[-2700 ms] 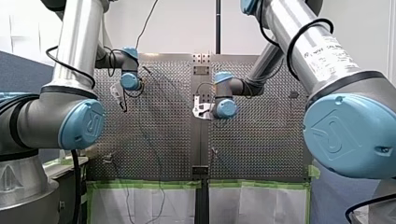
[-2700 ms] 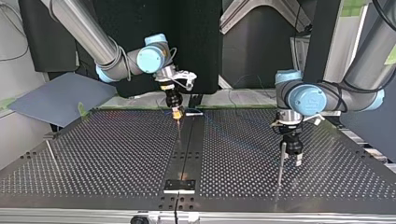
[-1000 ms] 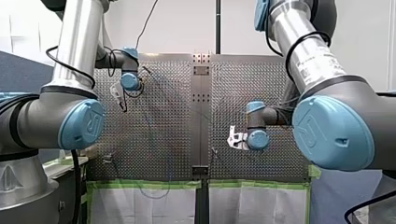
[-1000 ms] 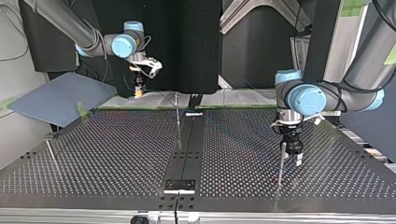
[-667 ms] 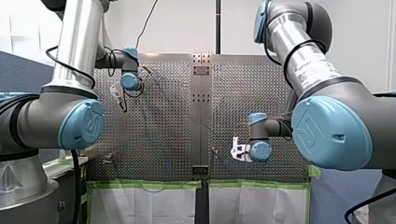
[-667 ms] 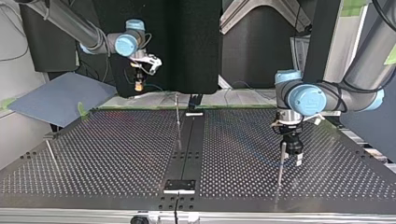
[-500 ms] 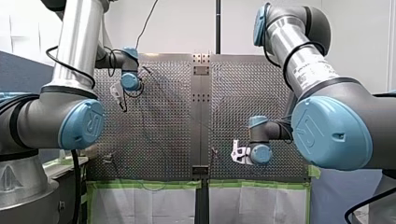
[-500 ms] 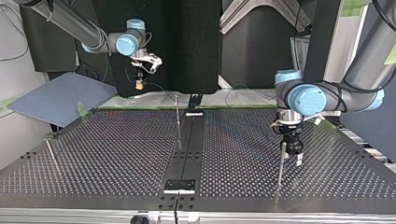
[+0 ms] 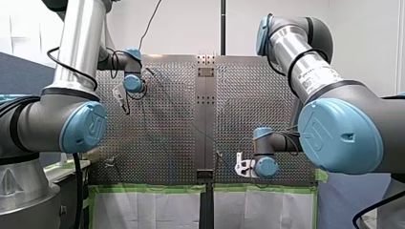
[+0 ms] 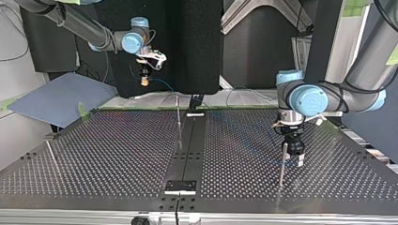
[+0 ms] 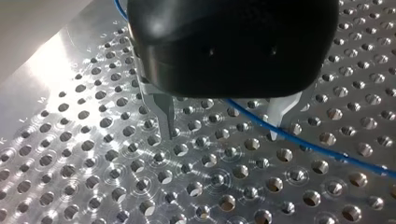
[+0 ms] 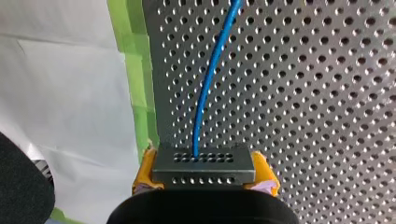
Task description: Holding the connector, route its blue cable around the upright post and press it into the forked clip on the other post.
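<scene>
Firmly clamped, the right gripper [image 12: 204,169] holds the dark connector [image 12: 204,161] between yellow pads [image 12: 145,169] near the green tape [image 12: 135,70] edging the perforated board [image 12: 303,93], blue cable [image 12: 208,93] trailing across the holes, left gripper [image 11: 222,133] close to the board, metal fingers [image 11: 164,114] spread apart, cable just beside one fingertip.

My left arm [image 9: 76,52] and my right arm [image 9: 305,62] are silver tubes with grey joints, light-blue caps [image 9: 85,126] and black cables [image 9: 76,191]. The right bears a white printed label [image 9: 315,78]. My left gripper [image 11: 222,134] is black, metal-fingered; my right gripper [image 12: 204,175] has yellow pads [image 12: 144,170].
</scene>
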`<move>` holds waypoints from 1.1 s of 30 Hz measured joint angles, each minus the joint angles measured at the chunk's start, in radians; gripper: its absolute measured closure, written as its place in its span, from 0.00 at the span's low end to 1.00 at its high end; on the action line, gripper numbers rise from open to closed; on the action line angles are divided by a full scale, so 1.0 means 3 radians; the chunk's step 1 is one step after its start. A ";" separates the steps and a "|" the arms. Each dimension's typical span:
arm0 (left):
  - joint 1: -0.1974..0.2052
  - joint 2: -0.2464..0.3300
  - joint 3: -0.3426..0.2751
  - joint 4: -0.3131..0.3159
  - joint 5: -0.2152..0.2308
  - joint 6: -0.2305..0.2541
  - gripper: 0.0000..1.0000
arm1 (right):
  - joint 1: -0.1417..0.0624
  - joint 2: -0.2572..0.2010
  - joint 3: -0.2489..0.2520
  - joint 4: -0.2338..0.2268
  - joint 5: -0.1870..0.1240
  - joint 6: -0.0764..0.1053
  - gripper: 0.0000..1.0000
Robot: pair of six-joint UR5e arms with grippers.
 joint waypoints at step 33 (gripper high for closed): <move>0.0000 0.0001 -0.0001 -0.0005 -0.0033 0.0001 0.00 | 0.0040 0.0674 -0.0144 -0.0686 -0.0114 -0.0041 1.00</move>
